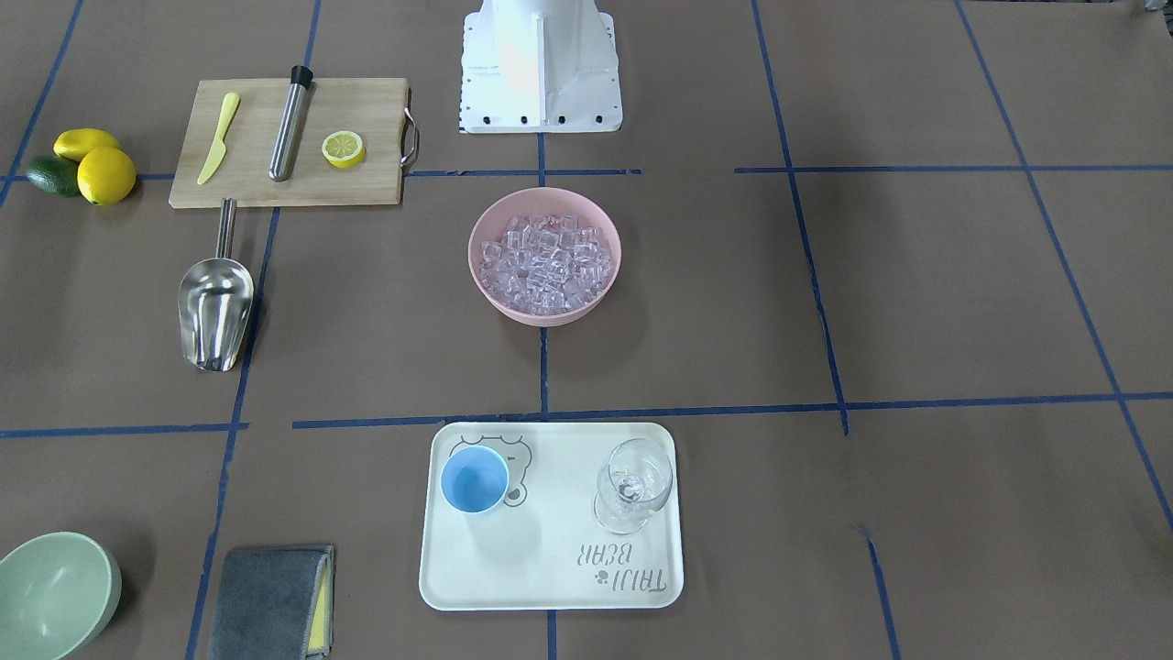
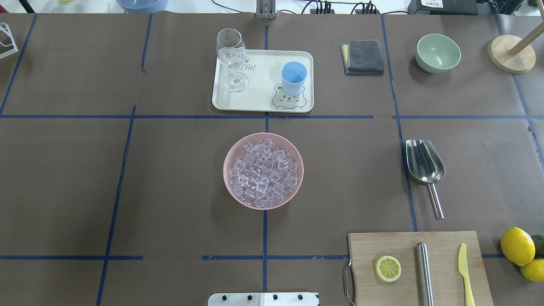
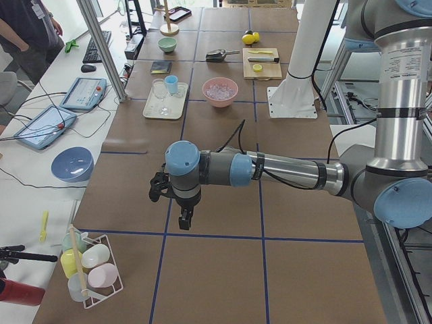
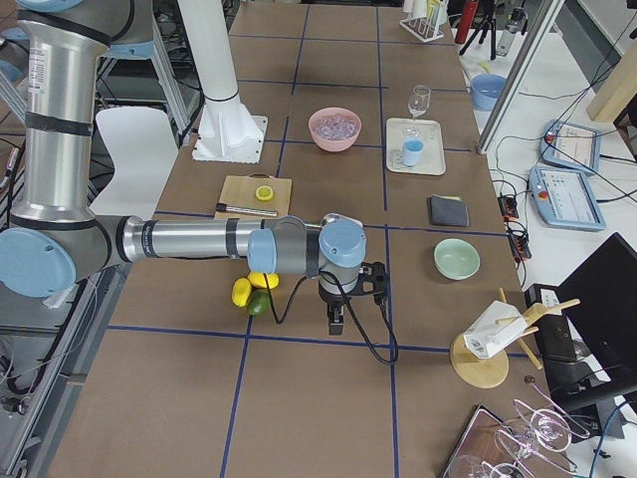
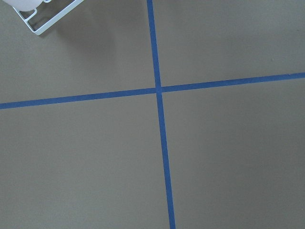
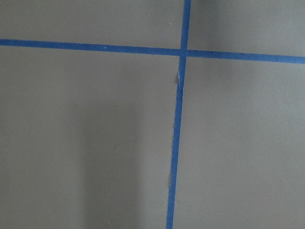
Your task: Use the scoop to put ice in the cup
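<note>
The ice (image 1: 548, 266) (image 2: 263, 172) is a heap of clear cubes in a pink bowl (image 2: 225, 170) at the table's middle. The light-blue cup (image 1: 475, 479) (image 2: 293, 77) stands upright on a white tray (image 2: 259, 100), beside a wine glass (image 2: 231, 55). The steel scoop (image 1: 215, 307) (image 2: 424, 163) lies on the table, its handle toward the cutting board. My left gripper (image 3: 183, 219) shows only in the exterior left view and my right gripper (image 4: 335, 321) only in the exterior right view. Both hang above the table, far from these things. They are both open.
A wooden cutting board (image 2: 365, 246) holds a lemon half (image 2: 387, 268), a steel cylinder (image 2: 423, 272) and a yellow knife (image 2: 464, 272). Lemons (image 2: 517, 245) lie beside it. A pale green bowl (image 2: 437, 53) and a grey cloth (image 2: 365, 56) sit near the tray.
</note>
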Available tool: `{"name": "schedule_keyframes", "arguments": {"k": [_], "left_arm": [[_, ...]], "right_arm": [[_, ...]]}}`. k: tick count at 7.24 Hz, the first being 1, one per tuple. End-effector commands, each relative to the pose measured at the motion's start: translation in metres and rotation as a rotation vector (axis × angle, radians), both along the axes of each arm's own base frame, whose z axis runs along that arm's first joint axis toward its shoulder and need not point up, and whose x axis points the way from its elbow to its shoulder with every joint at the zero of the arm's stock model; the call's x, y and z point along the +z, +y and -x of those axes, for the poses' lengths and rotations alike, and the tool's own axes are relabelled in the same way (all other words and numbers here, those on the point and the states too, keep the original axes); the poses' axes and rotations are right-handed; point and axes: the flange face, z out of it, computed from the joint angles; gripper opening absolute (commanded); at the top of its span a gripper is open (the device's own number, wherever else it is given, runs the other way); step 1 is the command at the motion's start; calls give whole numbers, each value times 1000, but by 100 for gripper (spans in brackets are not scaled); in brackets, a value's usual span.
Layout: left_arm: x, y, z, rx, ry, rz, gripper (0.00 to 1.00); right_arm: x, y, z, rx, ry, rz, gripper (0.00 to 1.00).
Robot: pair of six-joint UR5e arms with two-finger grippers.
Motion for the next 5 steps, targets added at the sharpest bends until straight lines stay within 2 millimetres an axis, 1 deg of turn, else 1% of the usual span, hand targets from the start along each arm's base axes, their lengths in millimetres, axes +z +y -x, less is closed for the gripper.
{"name": "schedule_keyframes", "arguments": {"k": [1,2,3,4,5], "left_arm": [[-9,0,0,4,0,-22,100],[-12,1,0,3,-2,-27,100],[-15,-1,-1,6,-4,-34,100],[-27,-7,-2,4,-2,-56,100],[-44,-21,-2,4,-3,-99,100]], "right_arm": [[1,1,0,1,2,2,100],[-2,0,1,0,-11,-2,100],[-9,-3,1,0,-14,-16,100],[-15,-7,1,1,-10,-30,100],[-40,-26,1,0,-3,-88,100]]}}
